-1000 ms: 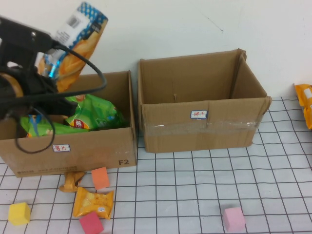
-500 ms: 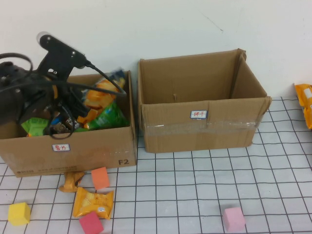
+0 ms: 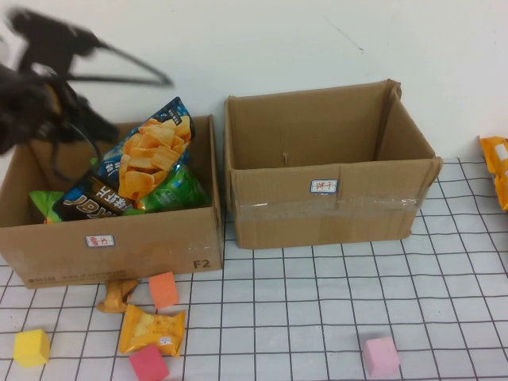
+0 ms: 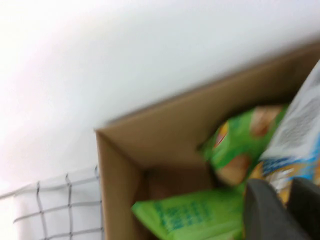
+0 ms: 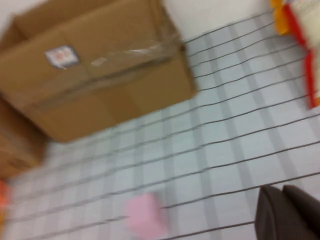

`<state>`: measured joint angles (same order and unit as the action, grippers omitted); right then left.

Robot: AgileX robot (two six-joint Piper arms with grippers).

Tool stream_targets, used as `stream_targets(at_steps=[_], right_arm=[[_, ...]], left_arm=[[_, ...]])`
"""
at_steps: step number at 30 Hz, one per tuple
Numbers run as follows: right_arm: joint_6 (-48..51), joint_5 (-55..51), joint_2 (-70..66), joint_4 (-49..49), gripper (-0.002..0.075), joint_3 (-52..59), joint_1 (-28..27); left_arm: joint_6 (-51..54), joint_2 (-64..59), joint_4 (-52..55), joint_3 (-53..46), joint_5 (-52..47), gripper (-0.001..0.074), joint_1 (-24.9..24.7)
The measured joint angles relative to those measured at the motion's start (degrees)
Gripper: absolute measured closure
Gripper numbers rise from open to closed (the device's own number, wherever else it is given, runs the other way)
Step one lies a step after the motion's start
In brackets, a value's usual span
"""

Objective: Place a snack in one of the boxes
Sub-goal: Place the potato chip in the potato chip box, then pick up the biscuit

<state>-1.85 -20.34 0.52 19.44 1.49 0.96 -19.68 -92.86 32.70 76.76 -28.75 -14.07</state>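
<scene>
A: Where is the left claw [image 3: 75, 119]?

B: Up above the back left corner of the low cardboard box [image 3: 159, 238], blurred. I cannot tell whether it is spread or pressed together, but nothing hangs from it. In its wrist view only dark fingertips [image 4: 265, 210] show at the edge, over the box's inside.

A: And the right claw [image 5: 285, 212]?

B: Pressed together, holding nothing, over the gridded worktop [image 3: 333, 309] near the pink block [image 5: 145, 215], in front of the taller taped box [image 3: 325, 206].

A: What does the step need?

B: I'd judge the drop is made, so the arm should lift straight up and clear, keeping its cable off the bag so it doesn't drag the bag out.

A: The snack itself?

B: A chip bag [image 3: 131, 171], dark blue with orange chips printed on it, lies tilted inside the low box. Its top leans against the back right corner and pokes above the rim; its lower end rests on the green bags [image 3: 171, 190] already there. It looks light and puffy, likely to slide if nudged.

A: Anything left outside?

B: An orange packet [image 3: 151, 329] and some foam blocks in front of the box.
</scene>
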Motion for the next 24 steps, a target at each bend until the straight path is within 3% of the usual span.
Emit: stream_targets(at_steps=[2, 5, 18, 24], right_arm=[[0.00, -0.11, 0.00, 7.10, 0.0727, 0.10, 0.00], [0.00, -0.08, 0.00, 16.85, 0.0727, 0.10, 0.00], [1.85, -0.47, 0.00, 22.22, 0.0727, 0.10, 0.00], [19.46, -1.81, 0.00, 32.68, 0.0727, -0.57, 0.00]], left_arm=[[0.23, 4.79, -2.85, -1.69, 1.43, 0.0673, 0.00], [1.99, 12.32, -7.30, -6.24, 3.85, 0.0719, 0.00], [10.06, 44.71, -25.83, -37.32, 8.79, 0.0735, 0.00], [14.95, 59.95, -33.45, -48.10, 6.18, 0.0736, 0.00]])
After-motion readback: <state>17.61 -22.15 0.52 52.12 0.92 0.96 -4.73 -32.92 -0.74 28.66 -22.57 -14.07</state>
